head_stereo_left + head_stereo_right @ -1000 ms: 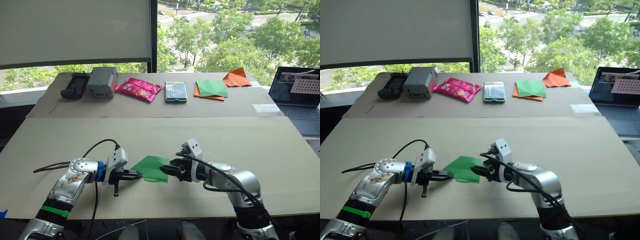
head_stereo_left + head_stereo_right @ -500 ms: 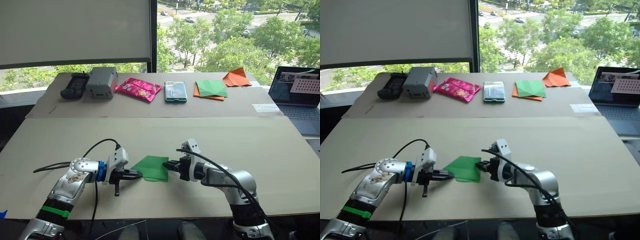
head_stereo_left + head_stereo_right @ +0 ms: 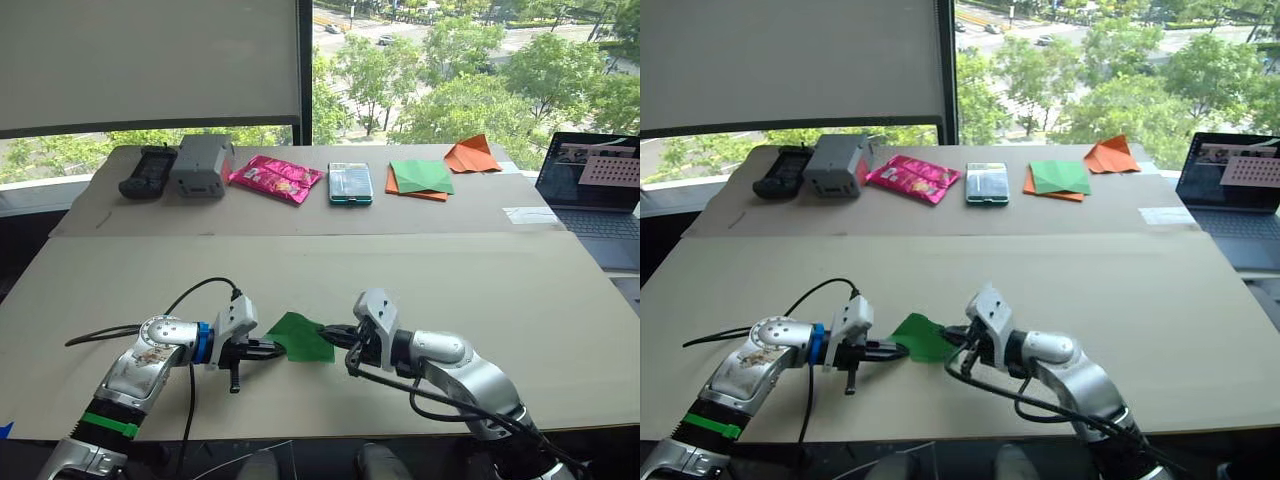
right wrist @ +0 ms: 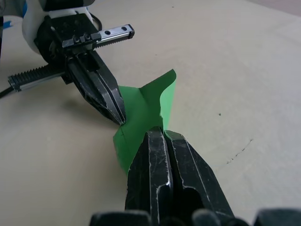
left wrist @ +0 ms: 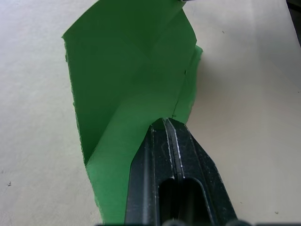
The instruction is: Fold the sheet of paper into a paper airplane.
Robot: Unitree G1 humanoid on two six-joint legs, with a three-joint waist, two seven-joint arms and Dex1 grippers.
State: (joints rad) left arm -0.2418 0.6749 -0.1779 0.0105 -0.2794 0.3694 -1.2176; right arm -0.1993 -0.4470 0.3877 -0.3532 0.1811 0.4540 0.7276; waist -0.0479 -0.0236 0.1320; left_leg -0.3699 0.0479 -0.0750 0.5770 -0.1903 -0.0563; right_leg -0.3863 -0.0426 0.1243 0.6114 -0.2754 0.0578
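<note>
Clutter along the far edge of the table (image 3: 420, 270)

From left to right: a black controller (image 3: 146, 171), a grey box (image 3: 202, 165), a pink snack packet (image 3: 277, 178), a small teal-edged case (image 3: 351, 183), a lighter green sheet (image 3: 421, 176) on orange paper, an orange paper triangle (image 3: 474, 155); a laptop (image 3: 598, 190) sits at the right.

Two silver metal arms with rounded, jointed housings. The left arm (image 3: 150, 362) has a blue ring near the wrist, a green band lower down, and a white wrist block. Black cables loop loosely from each arm. Each ends in a gripper of two tapered black fingers; the left gripper (image 4: 115, 110) has toothed black rails behind its fingers.
</note>
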